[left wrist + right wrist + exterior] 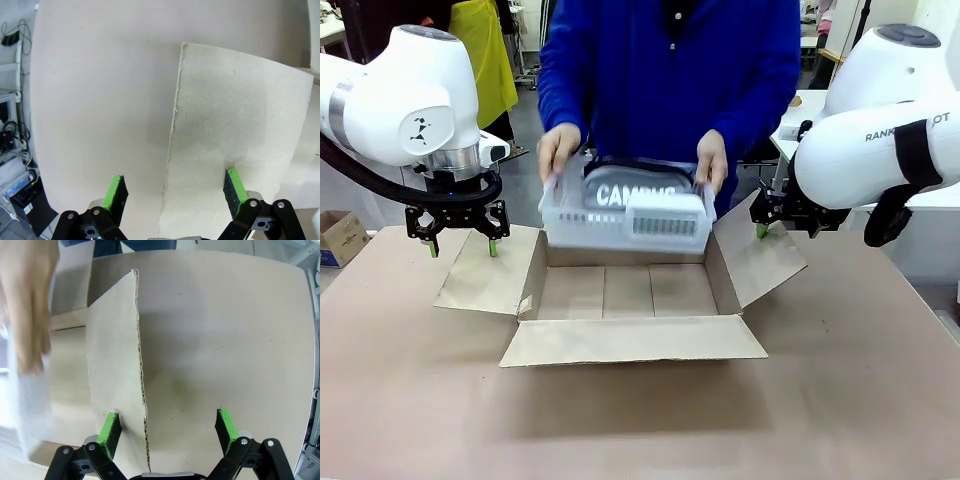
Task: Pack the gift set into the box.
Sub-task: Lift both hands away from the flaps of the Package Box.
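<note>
Green fingertips (117,192) of the left gripper (175,192) are standing wide apart, released and grasping nothing. They are straddling the free edge of the left flap (235,125), one pad over cardboard and the other over the bare table (100,100). From the front, this gripper is hanging at nine o'clock of the box (625,292).

At three o'clock of the box, the right gripper (167,432) is likewise spread and empty, its pads sitting either side of the raised edge of the right flap (115,365). Whether either gripper is touching the cardboard is hard to judge.

All four flaps of the box are folded outward. At twelve o'clock, over the far wall, the tray (620,230) is being held, carrying the pouch (635,195) lettered "CAMPUS" and the white case (665,212). One hand (558,150) is gripping its nine o'clock end and the other hand (712,160) its three o'clock end.
</note>
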